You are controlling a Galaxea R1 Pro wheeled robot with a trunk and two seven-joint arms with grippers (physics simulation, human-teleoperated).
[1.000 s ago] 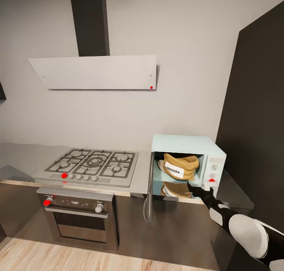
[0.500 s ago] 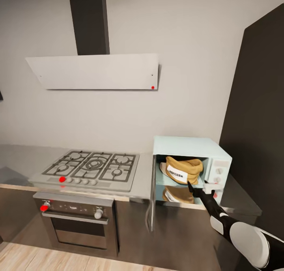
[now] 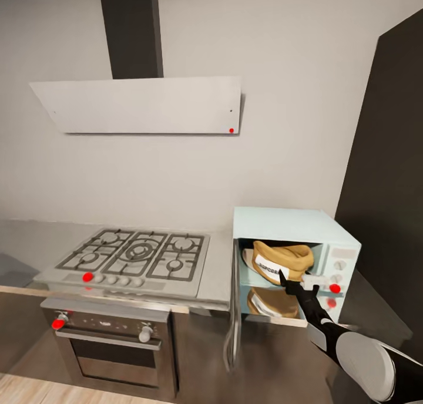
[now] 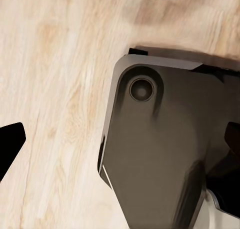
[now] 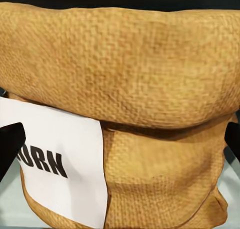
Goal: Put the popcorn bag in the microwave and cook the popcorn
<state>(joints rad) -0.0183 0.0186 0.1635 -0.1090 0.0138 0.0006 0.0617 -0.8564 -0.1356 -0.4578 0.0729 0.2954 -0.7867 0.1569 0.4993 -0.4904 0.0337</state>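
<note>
The pale mint-blue microwave [image 3: 294, 223] stands on the steel countertop [image 3: 35, 239] with its door [image 3: 234, 310] swung open to the left. The tan popcorn bag [image 3: 282, 261] [image 5: 130, 64], rim rolled down and white label forward, sits upright inside it. Whatever the bag holds is hidden. My right gripper [image 3: 285, 277] [image 5: 120, 139] reaches into the opening just in front of the bag, open, its dark fingertips [image 5: 10, 144] on either side of the bag. My left gripper [image 4: 120, 144] is open over the wooden floor.
The gas hob [image 3: 138, 257] lies left of the microwave, with the built-in oven [image 3: 111, 339] under it and the extractor hood [image 3: 138, 104] above. A tall dark cabinet [image 3: 393, 157] rises right of the microwave. The robot's dark base [image 4: 160, 149] is below the left gripper.
The whole view has shifted as the camera moved, and the microwave now looks larger. My right gripper's tip stands closer to the bag's front than a second ago.
</note>
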